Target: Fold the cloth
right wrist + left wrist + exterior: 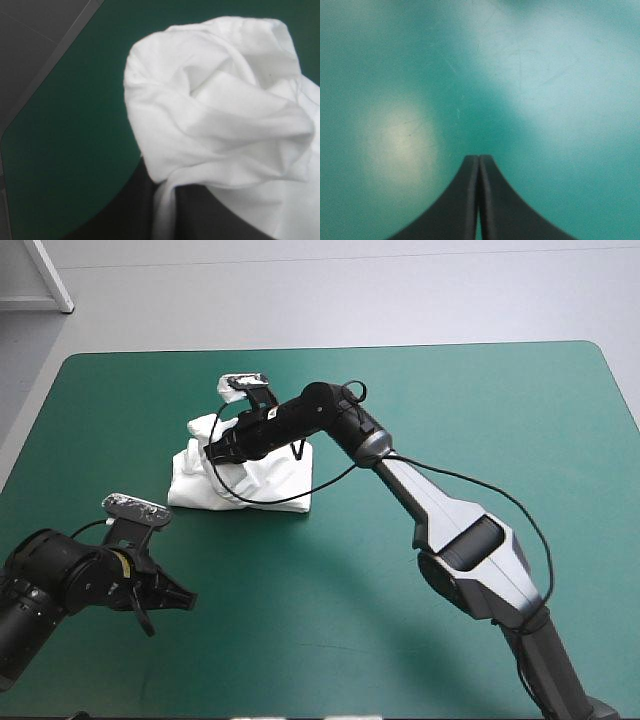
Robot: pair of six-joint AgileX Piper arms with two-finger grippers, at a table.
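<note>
The white T-shirt (250, 478) lies as a crumpled heap on the teal-green cover, left of the table's middle. My right gripper (213, 451) reaches across the heap from the right and sits at its left side. In the right wrist view a bunched fold of the T-shirt (220, 110) drapes over the black fingers (200, 220), and a strip of cloth runs down between them: shut on the T-shirt. My left gripper (178, 597) hovers near the front left of the table, apart from the heap. Its fingertips meet in a pointed arch (479, 158) over bare cover.
Bare teal-green cover (450, 400) spreads to the right of and in front of the heap. A rounded corner of the table (30, 130) shows beyond the cloth in the right wrist view, with grey floor past it.
</note>
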